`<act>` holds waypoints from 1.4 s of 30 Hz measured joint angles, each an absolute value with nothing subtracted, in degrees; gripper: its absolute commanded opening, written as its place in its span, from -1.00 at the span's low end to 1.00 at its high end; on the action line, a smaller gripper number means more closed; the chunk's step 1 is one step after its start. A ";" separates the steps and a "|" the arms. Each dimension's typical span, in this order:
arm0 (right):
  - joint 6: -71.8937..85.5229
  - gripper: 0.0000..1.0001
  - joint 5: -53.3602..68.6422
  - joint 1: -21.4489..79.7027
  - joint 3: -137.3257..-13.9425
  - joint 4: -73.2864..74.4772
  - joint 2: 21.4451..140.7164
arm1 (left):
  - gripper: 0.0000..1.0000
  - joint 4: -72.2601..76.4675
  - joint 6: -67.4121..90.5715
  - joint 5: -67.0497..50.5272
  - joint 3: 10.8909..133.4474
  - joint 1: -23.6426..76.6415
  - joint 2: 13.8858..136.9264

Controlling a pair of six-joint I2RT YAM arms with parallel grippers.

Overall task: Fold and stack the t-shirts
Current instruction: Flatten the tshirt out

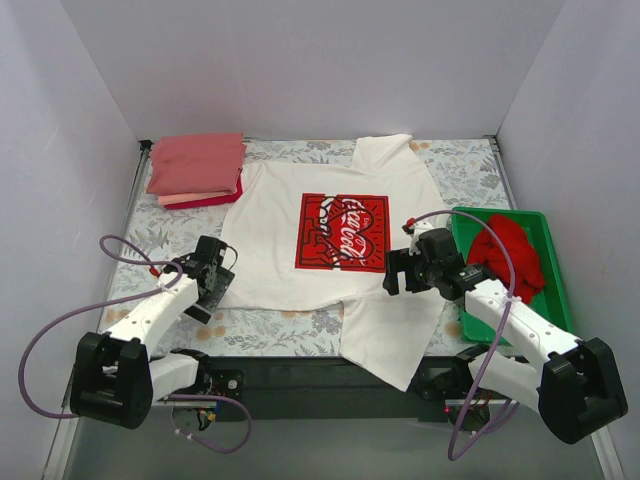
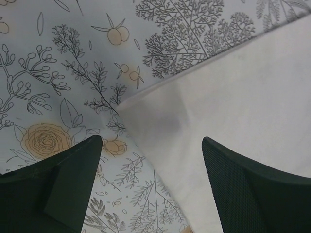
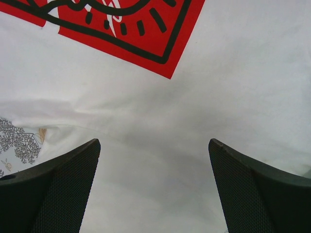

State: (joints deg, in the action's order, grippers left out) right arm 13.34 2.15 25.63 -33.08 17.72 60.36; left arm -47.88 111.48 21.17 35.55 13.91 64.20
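A white t-shirt (image 1: 270,235) with a red Coca-Cola print (image 1: 341,232) lies spread flat across the table, one sleeve (image 1: 390,340) trailing over the near edge. My left gripper (image 1: 218,288) is open just above its bottom-left corner; in the left wrist view that white corner (image 2: 233,111) lies between the dark fingers (image 2: 73,179). My right gripper (image 1: 395,278) hovers open over the shirt's right side, with white cloth (image 3: 160,126) and the print's edge (image 3: 121,29) below its fingers (image 3: 262,189). A bright red t-shirt (image 1: 508,255) lies crumpled in the tray. Folded pink and crimson t-shirts (image 1: 195,165) are stacked at the back left.
The green plastic tray (image 1: 556,285) sits at the right edge beside the right arm. A floral table cover (image 1: 165,240) shows around the shirt. White walls enclose the table on three sides. Purple cables loop off both arms.
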 measured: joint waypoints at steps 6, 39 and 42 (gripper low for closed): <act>13.13 0.97 2.28 26.94 -32.97 17.72 60.31 | 0.08 -46.24 112.36 21.98 33.06 11.77 67.99; 31.83 0.23 -7.46 90.15 -36.27 38.46 67.96 | -1.00 -41.10 111.68 22.87 30.74 10.61 65.89; 33.06 0.20 -8.08 90.30 -36.16 39.09 69.19 | -1.00 -41.12 111.72 22.85 30.74 10.61 65.89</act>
